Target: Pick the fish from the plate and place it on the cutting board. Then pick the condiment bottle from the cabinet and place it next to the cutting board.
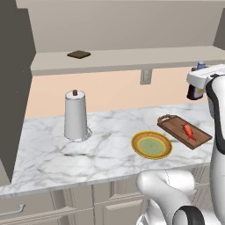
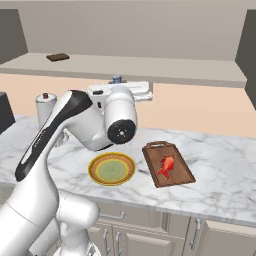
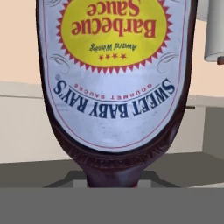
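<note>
1. Condiment bottle, a barbecue sauce, clamped between the fingers of the gripper, held in the air below the cabinet ledge, above the counter's right end.
2. Fish already lying on the cutting board; plate bare.
3. Second step in hand: carrying the bottle.
4. Next: lower beside the board onto marble, upright, then release.

"Sweet Baby Ray's Barbecue Sauce", condiment bottle
</note>
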